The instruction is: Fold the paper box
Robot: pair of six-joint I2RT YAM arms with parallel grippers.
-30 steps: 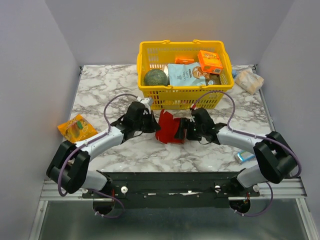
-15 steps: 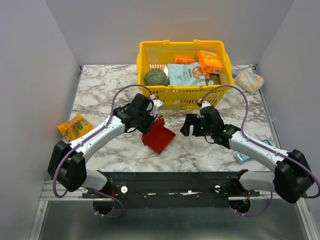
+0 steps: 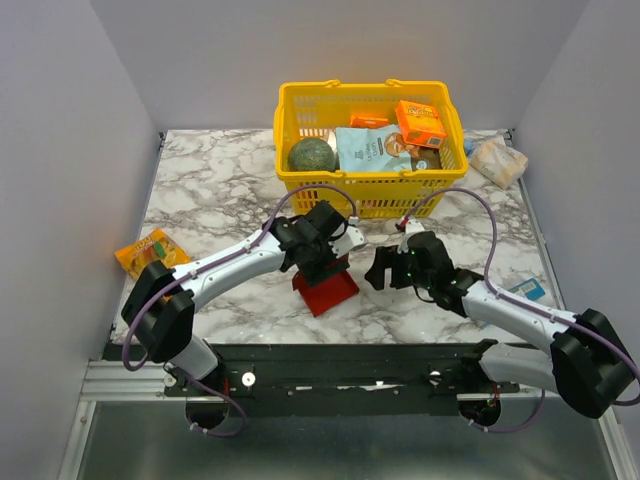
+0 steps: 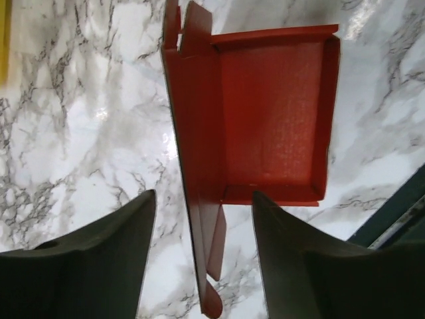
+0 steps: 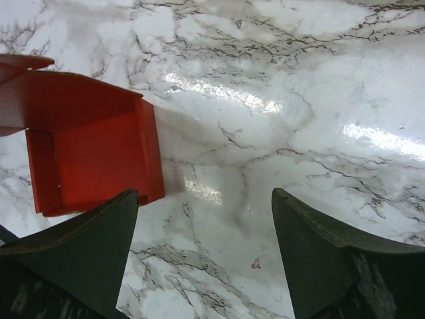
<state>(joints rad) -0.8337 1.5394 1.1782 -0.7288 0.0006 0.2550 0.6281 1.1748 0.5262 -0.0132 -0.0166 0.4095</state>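
The paper box [image 3: 326,291] is bright red card, lying on the marble near the front edge as an open tray with low walls. In the left wrist view the paper box [image 4: 272,119] has its long lid flap standing on edge. That flap runs down between my left gripper's [image 4: 202,199] open fingers, with a gap on both sides. From above, the left gripper [image 3: 326,264] hangs right over the box. My right gripper [image 3: 379,270] stands open just to the right of it, holding nothing. In the right wrist view the paper box [image 5: 93,153] lies left of the right gripper [image 5: 204,193].
A yellow basket [image 3: 365,196] holding a green melon [image 3: 312,154] and several packets stands behind the grippers. An orange snack packet [image 3: 153,255] lies at the left, a bagged item [image 3: 498,160] at the back right, a small blue packet [image 3: 522,290] beside the right arm.
The left gripper swung the box toward the near edge, then opened and let it go. The right gripper backed off to the right, then stayed open.
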